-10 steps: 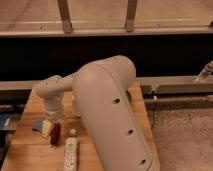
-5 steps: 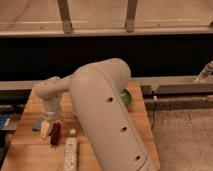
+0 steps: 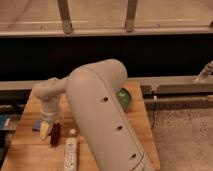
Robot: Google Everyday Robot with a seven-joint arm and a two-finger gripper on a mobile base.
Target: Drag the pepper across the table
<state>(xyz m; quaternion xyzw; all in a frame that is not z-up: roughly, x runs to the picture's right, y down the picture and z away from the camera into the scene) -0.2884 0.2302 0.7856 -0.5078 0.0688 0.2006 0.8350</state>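
The pepper [image 3: 55, 134] is a small dark red elongated thing lying on the light wooden table [image 3: 30, 150], near its left front. My gripper [image 3: 49, 129] hangs from the white wrist [image 3: 49, 100] and is down at the table, right at the pepper's left side and touching or nearly touching it. A yellowish object sits just left of the pepper. My large white arm link [image 3: 107, 120] crosses the middle of the view and hides much of the tabletop.
A long white power strip [image 3: 70, 154] lies just right of and in front of the pepper. A blue cloth-like piece [image 3: 36, 125] lies left of the gripper. A green round object [image 3: 123, 97] sits at the table's far right. A dark wall and a rail run behind the table.
The big arm link has swung left, uncovering the green object. The gripper and the pepper have stayed about where they were.
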